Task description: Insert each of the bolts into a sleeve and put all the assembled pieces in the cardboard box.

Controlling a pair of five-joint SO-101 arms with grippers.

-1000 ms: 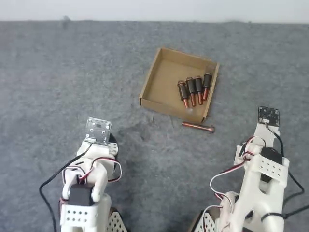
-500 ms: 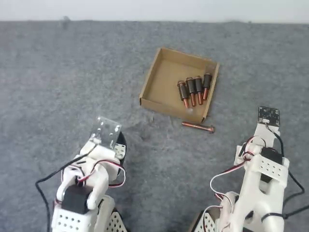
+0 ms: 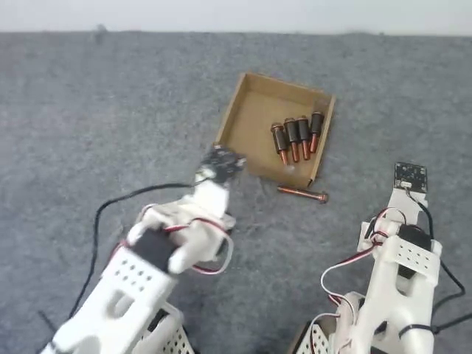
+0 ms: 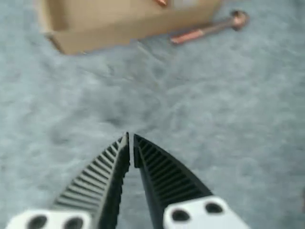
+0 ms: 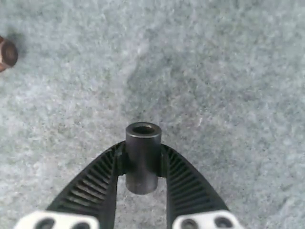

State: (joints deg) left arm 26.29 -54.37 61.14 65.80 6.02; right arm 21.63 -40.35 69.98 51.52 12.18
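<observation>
One grey carpet [image 3: 88, 96] under cardboard box [image 3: 223, 136]; pale wall [image 3: 221, 15] behind.

**Right gripper holding sleeve, over grey carpet**

1. Right gripper [image 5: 143, 149]: black ribbed fingers [image 5: 95, 186] clamped on either side of item 2, centre of frame.
2. Sleeve [image 5: 143, 164]: dark cylinder, open bore facing the camera.
3. Bolt [image 5: 6, 52]: copper head at the frame edge, well apart from the sleeve.
4. Carpet [image 5: 228, 71]: grey, beneath everything.
</observation>
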